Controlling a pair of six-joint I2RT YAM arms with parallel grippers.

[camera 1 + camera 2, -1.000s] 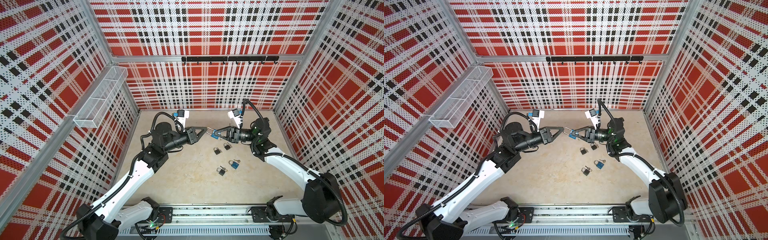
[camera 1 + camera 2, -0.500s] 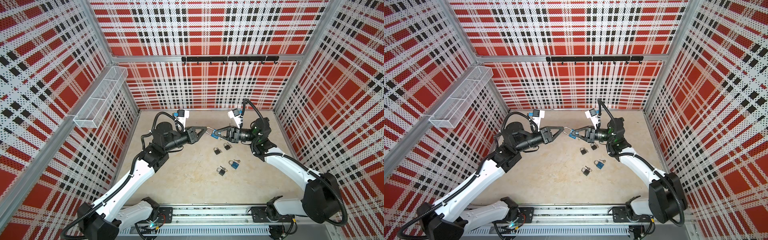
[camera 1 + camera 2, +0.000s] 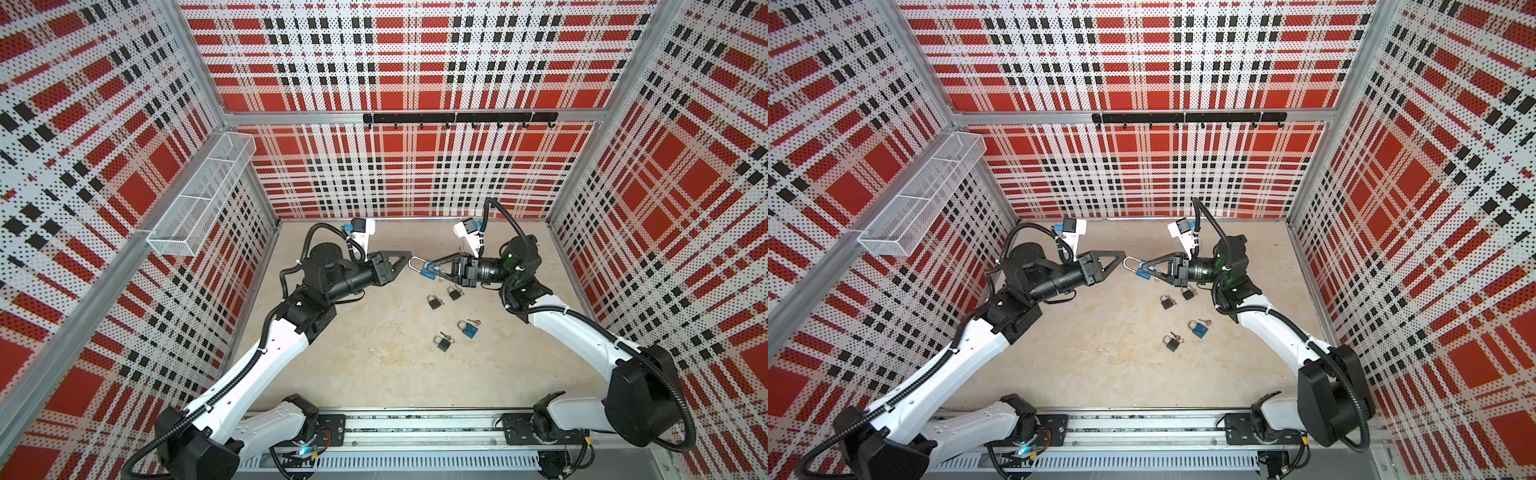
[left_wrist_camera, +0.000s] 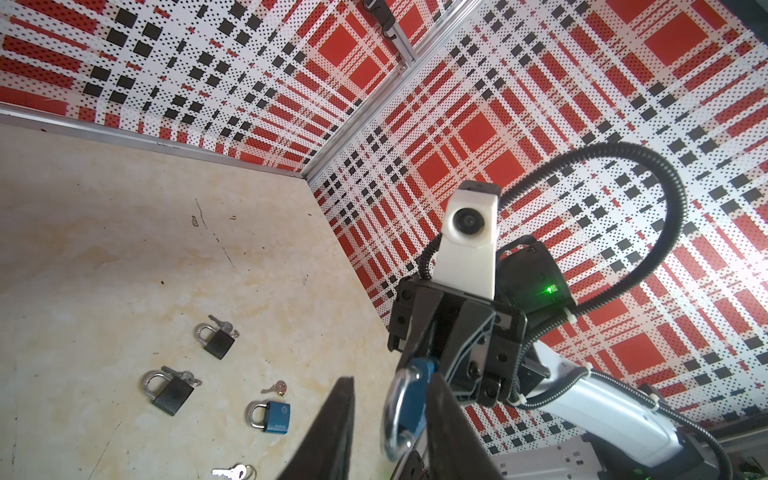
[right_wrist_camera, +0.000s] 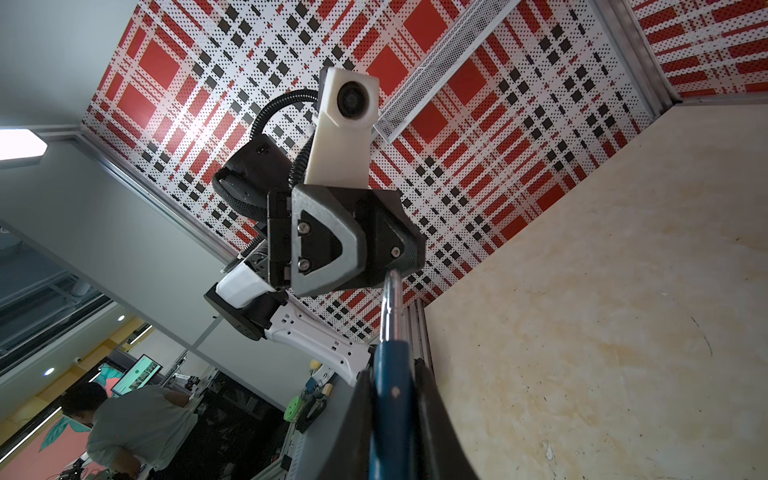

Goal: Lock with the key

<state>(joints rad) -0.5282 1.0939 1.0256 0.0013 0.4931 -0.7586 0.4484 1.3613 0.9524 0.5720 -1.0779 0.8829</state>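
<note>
Two grippers meet toward twelve o'clock over the beige floor (image 3: 374,374). The right gripper (image 3: 429,268) is clamped on the blue padlock with silver steel shackle (image 3: 424,273). The left gripper (image 4: 390,380) has its jaws apart, astride that shackle. This is probably the shackle-seating step. Next, press it home, then fetch the small loose key (image 4: 277,387) at the padlock's five o'clock.

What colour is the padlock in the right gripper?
The padlock is blue with a silver shackle; clearest in the left wrist view.

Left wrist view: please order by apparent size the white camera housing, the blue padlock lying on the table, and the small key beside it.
1. white camera housing (maybe only nearer)
2. blue padlock on the table
3. small key
</note>
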